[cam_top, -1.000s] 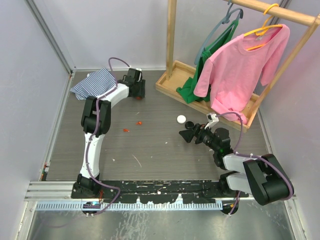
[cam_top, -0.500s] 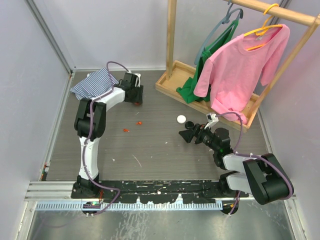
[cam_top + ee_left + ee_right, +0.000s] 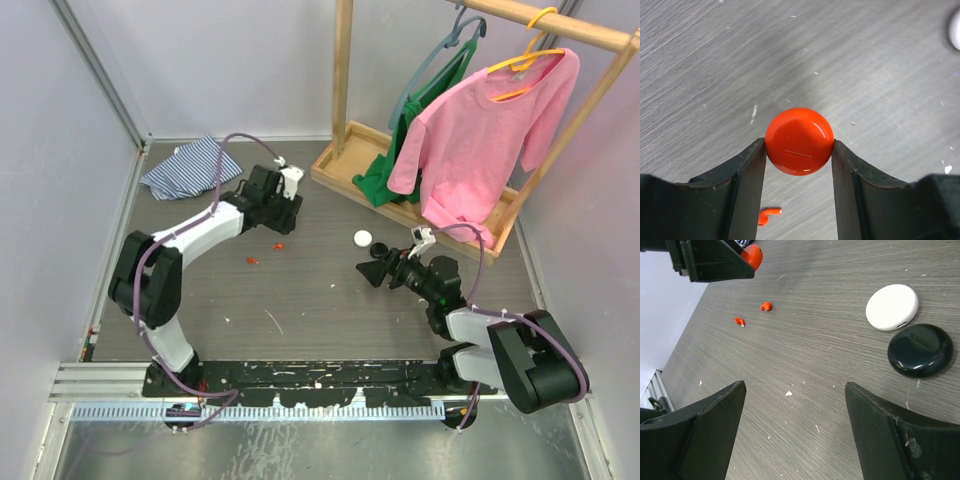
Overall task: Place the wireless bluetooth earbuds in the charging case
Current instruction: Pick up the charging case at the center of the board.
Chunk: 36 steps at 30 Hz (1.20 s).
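Observation:
My left gripper (image 3: 799,145) is shut on a glossy red round charging case (image 3: 799,141), pinched by its sides at the fingertips and lifted off the table; the case also shows in the right wrist view (image 3: 753,256). From above, the left gripper (image 3: 287,208) hangs at the back centre-left. Two tiny red-orange earbuds (image 3: 279,245) (image 3: 252,261) lie on the table just in front of it, both seen in the right wrist view (image 3: 765,306) (image 3: 739,321). One earbud (image 3: 769,215) shows below the left jaws. My right gripper (image 3: 372,270) (image 3: 795,385) stands open and empty over bare table.
A white round puck (image 3: 892,306) (image 3: 362,238) and a black round puck (image 3: 920,350) lie side by side close to the right gripper. A wooden clothes rack (image 3: 345,170) with a pink shirt (image 3: 470,140) stands back right. A striped cloth (image 3: 185,168) lies back left.
The left arm has swung away from the striped cloth toward the table's middle, its jaws closing onto the red case. The right arm has stayed put.

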{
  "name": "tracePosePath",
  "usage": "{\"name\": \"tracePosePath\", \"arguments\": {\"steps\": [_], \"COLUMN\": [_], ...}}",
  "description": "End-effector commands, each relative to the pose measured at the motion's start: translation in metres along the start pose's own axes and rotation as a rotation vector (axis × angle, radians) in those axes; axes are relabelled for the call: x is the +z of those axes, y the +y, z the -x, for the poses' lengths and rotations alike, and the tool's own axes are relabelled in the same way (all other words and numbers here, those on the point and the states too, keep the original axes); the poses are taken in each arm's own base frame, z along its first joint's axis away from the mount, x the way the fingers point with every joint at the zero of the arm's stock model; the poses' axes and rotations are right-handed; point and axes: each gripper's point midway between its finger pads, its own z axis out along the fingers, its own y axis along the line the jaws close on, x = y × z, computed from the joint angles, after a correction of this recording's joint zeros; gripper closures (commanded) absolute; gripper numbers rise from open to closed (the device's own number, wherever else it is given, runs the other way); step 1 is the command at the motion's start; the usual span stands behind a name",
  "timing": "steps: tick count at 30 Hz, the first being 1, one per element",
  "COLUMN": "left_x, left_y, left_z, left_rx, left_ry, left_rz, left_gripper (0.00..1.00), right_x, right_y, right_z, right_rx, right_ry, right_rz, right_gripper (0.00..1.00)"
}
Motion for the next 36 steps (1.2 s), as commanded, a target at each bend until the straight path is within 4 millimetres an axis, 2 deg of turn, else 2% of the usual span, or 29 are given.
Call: {"name": "tracePosePath", "arguments": {"steps": [1, 6, 15, 24, 36], "left_x": [-0.030, -0.053, -0.082, -0.107, -0.144], "left_y": [-0.026, -0.050, -0.094, -0.122, -0.150], "left_z": [0.018, 0.017, 0.010, 0.010, 0.012], "left_rx": [0.154, 0.242, 0.418, 0.532, 0.755], "left_ry": [-0.100, -0.142, -0.228, -0.346, -0.546], "left_rz": [-0.029, -0.063, -0.148, -0.260, -0.346], "left_gripper": [0.61, 0.61, 0.63, 0.65, 0.68], "right_x": [0.004, 0.003, 0.002, 0.009, 0.021], "right_y": [0.022, 0.028, 0.043, 0.062, 0.105], "right_z": [0.020, 0.022, 0.033, 0.039, 0.041], "right_rx": [-0.048, -0.052, -0.103, -0.121, -0.162], "right_ry": [-0.048, -0.050, -0.055, -0.002, 0.121], "right_rz": [0.084, 0.111, 0.164, 0.232, 0.402], "right_gripper": [0.14, 0.15, 0.16, 0.16, 0.17]}}
